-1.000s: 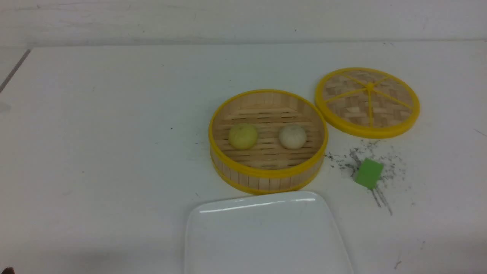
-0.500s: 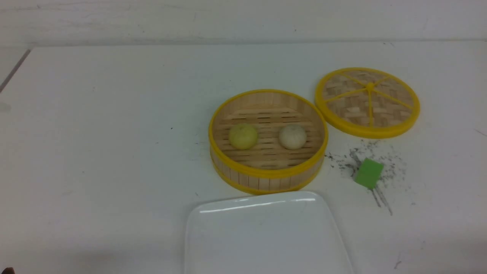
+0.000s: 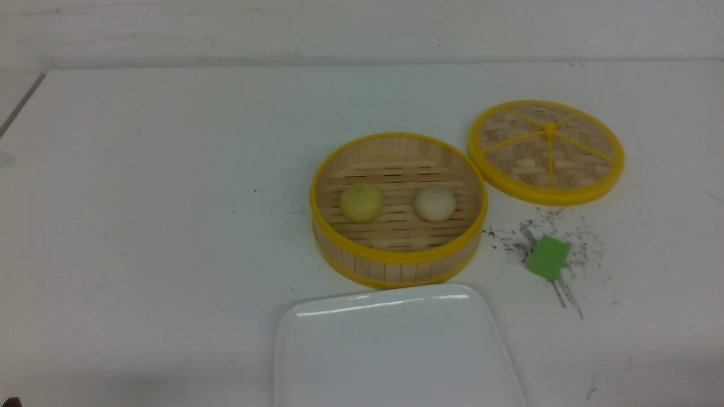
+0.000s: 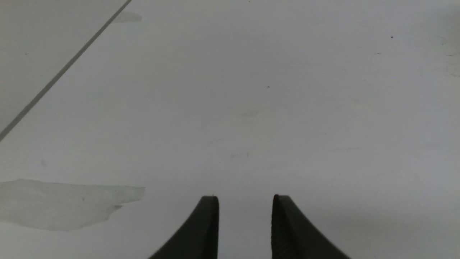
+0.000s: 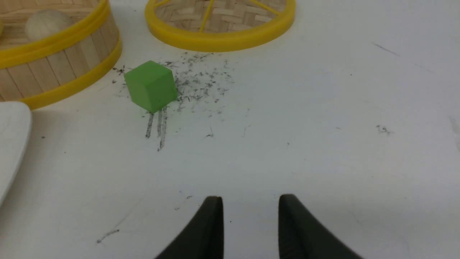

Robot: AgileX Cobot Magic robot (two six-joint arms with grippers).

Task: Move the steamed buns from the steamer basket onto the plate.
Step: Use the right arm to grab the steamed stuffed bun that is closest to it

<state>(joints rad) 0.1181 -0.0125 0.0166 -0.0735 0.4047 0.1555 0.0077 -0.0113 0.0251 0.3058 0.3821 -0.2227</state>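
Left claw [image 4: 245, 198] and right claw [image 5: 251, 198] hover low over the scuffed white desk [image 3: 141, 226], tips slightly parted, empty.

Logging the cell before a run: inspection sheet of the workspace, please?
Surface: white table, grey scuff marks on its right.
Job's things: pale yellow steamed bun and beige-white steamed bun apart inside round bamboo steamer basket; glossy white plate empty, nearer the robot.
Clutter: flat woven bamboo lid; green cube on the scuffs.
Grippers: left gripper and right gripper above the table, jaws apart, holding nothing.
Cables: nothing seen.
Surroundings: pale wall behind the table.
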